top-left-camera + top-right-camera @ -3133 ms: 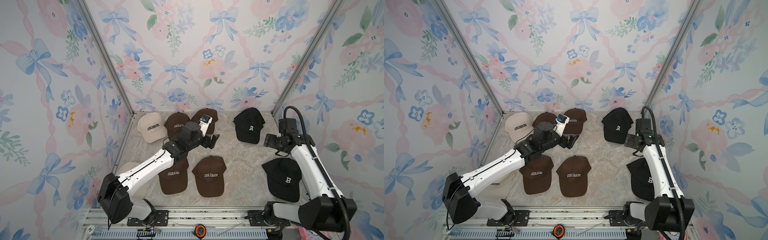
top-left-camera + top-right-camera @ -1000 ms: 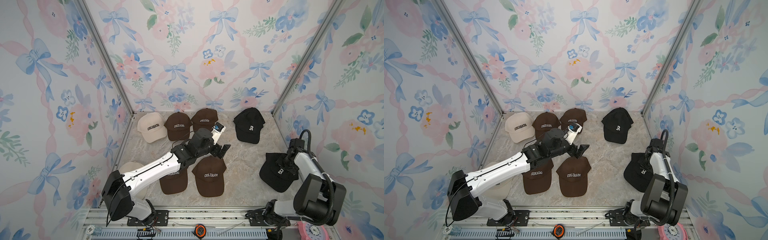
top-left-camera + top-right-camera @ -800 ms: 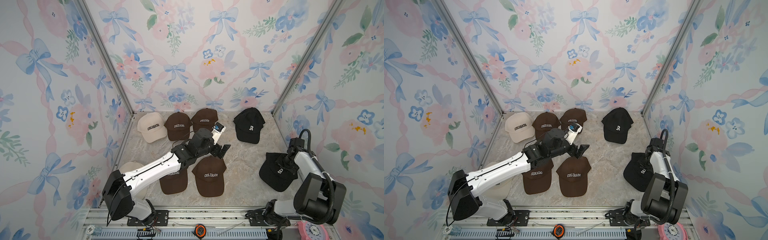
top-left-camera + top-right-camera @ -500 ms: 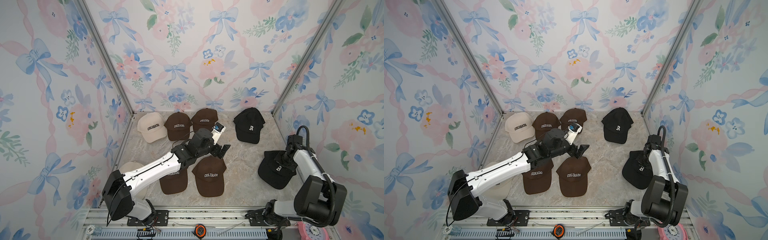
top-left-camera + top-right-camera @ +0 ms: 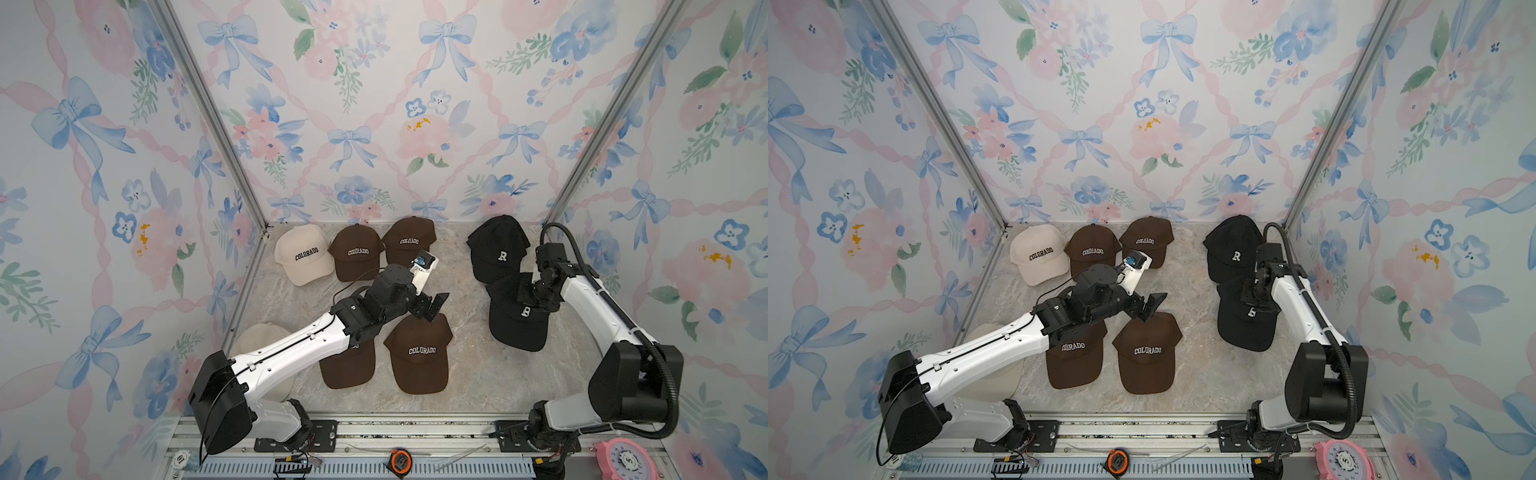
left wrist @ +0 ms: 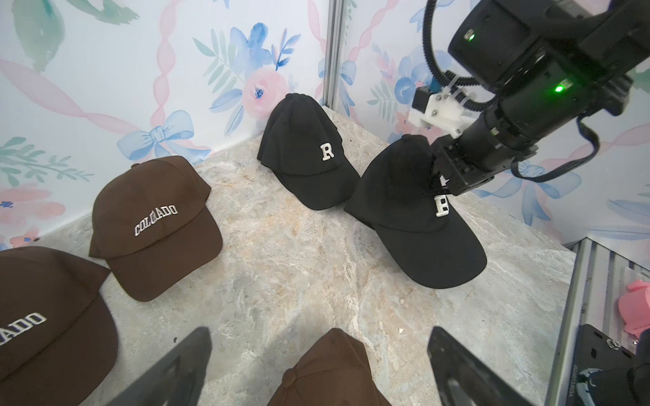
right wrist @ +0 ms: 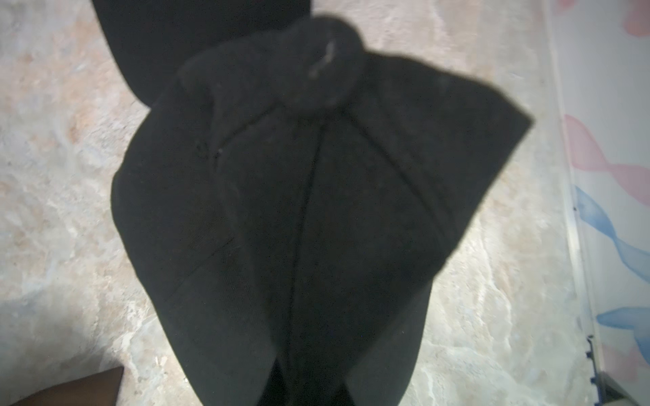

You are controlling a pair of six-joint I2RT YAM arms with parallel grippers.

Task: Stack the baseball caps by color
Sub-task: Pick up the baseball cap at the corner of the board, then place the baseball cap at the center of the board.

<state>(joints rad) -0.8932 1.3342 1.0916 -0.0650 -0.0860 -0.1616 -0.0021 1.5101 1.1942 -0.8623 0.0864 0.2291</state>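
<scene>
In the left wrist view, pinches the crown of the near black fabric "R" cap (image 6: 404,214) in the clamped right gripper (image 6: 436,185). Likely needs a short carry farther, onto the far black fabric "R" cap (image 6: 302,154), both brims pointing near. Hangs left gripper (image 5: 430,305) apart, well left.

Reads COLORADO in dark letters on the cream cap (image 5: 305,253). Repeats COLORADO in white on the back brown cap (image 5: 355,251), the second back brown cap (image 5: 409,241) and the front brown cap (image 5: 422,351); partly hidden on the arm-covered brown cap (image 5: 1075,365). Shows a white R on the far black cap (image 5: 502,255) and, partly covered, on the near black cap (image 5: 515,332).
</scene>
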